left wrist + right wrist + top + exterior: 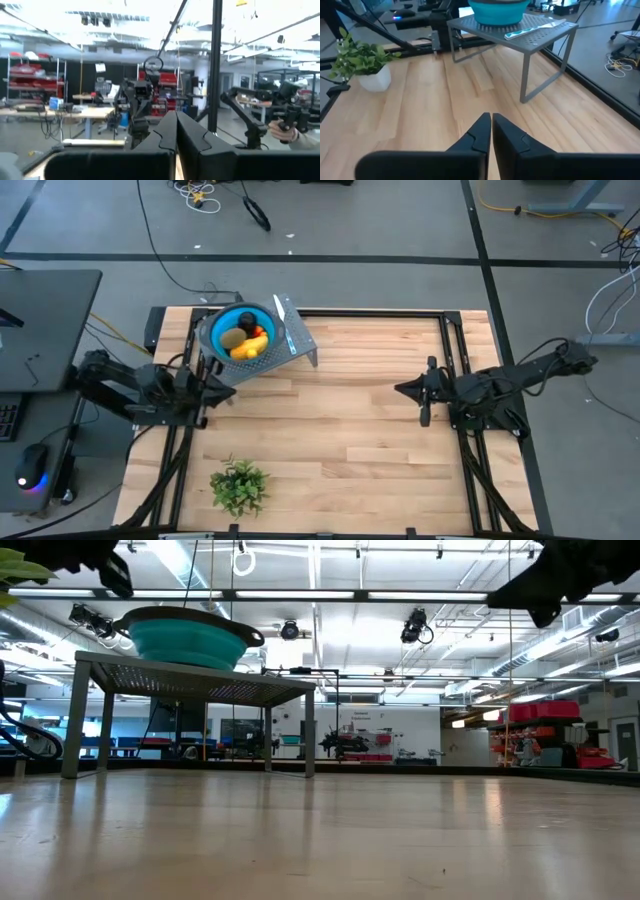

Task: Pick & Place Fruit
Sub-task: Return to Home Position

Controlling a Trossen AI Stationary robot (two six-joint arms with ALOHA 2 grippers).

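A round blue bowl (243, 332) stands on a grey perforated metal stand (288, 348) at the table's far left. In it lie a dark ball (248, 319), an olive-brown oval (233, 339), a yellow-orange piece (250, 348) and a small orange one (262, 331). My left gripper (226, 394) is shut and empty, raised near the stand's near left corner. My right gripper (402, 389) is shut and empty, raised over the table's right half. The bowl also shows in the low view (190, 638) and the right wrist view (498, 11).
A green leafy plant in a white pot (239, 486) stands near the table's near left edge; it also shows in the right wrist view (365, 65). A flat light strip (532, 28) lies on the stand beside the bowl. Bare wood (350, 420) lies between the arms.
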